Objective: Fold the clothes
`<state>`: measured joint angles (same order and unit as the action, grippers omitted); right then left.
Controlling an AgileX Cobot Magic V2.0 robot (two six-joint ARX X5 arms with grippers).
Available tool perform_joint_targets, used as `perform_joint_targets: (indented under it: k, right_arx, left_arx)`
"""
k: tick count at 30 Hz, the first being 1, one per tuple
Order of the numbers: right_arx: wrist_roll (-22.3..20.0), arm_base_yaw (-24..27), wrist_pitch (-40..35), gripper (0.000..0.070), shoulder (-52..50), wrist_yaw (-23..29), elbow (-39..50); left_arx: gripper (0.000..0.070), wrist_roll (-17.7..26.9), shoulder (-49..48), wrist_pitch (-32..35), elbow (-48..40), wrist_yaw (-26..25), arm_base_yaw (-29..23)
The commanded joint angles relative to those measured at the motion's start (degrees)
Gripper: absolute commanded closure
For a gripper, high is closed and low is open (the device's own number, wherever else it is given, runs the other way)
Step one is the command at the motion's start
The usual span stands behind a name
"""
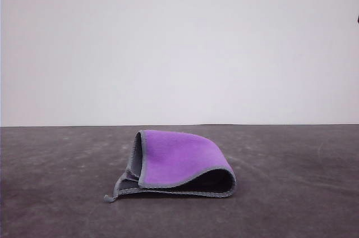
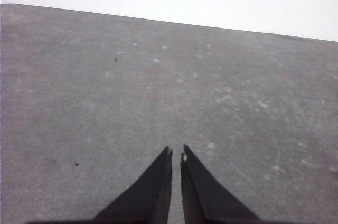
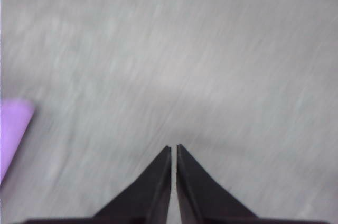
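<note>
The clothes [image 1: 176, 164], a small soft cloth, lie folded over on the dark table, purple face up, with the dark inner face and light grey stitched edging showing along the front and left. In the left wrist view my left gripper [image 2: 176, 152] is shut with nothing in it, above bare table. My right gripper [image 3: 174, 147] is shut and holds nothing; the right wrist view is blurred, and a purple corner of the clothes [image 3: 11, 129] shows off to one side, apart from the fingertips.
The dark grey table [image 1: 291, 204] stretches wide on both sides of the cloth. A plain white wall [image 1: 179, 47] stands behind its far edge.
</note>
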<state>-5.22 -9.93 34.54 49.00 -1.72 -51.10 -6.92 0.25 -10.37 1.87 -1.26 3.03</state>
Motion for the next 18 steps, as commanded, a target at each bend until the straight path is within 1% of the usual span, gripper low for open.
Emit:
perform_joint_targets:
  k: [1, 4, 6, 9, 12, 18]
  right_arx:
    - [-2.9, 1.0, -2.4, 0.0688, -3.1, 0.3, 0.8]
    - [-2.3, 4.0, -10.1, 0.0688, -9.4, 0.3, 6.4]
    - [-0.9, 6.4, -16.1, 0.0688, -14.4, 0.3, 11.9]
    - [0.1, 9.3, -22.9, 0.0688, -22.1, 0.3, 20.7]
    - [1.0, 10.7, -26.8, 0.0688, -29.2, 0.3, 29.0]
    - [1.5, 10.8, -31.0, 0.0688, -40.8, 0.3, 43.0]
  left_arx:
    - [0.0683, 0.0, 0.0, -0.4, -1.1, 0.2, 0.1]
    - [0.0683, 0.0, 0.0, -0.3, -1.1, 0.2, 0.1]
    - [0.0683, 0.0, 0.0, -0.4, -1.1, 0.2, 0.1]
    - [0.0683, -0.1, 0.0, -0.3, -1.1, 0.1, 0.1]
    - [0.0683, 0.0, 0.0, -0.3, -1.1, 0.2, 0.1]
    - [0.0683, -0.1, 0.0, -0.4, -1.1, 0.2, 0.1]
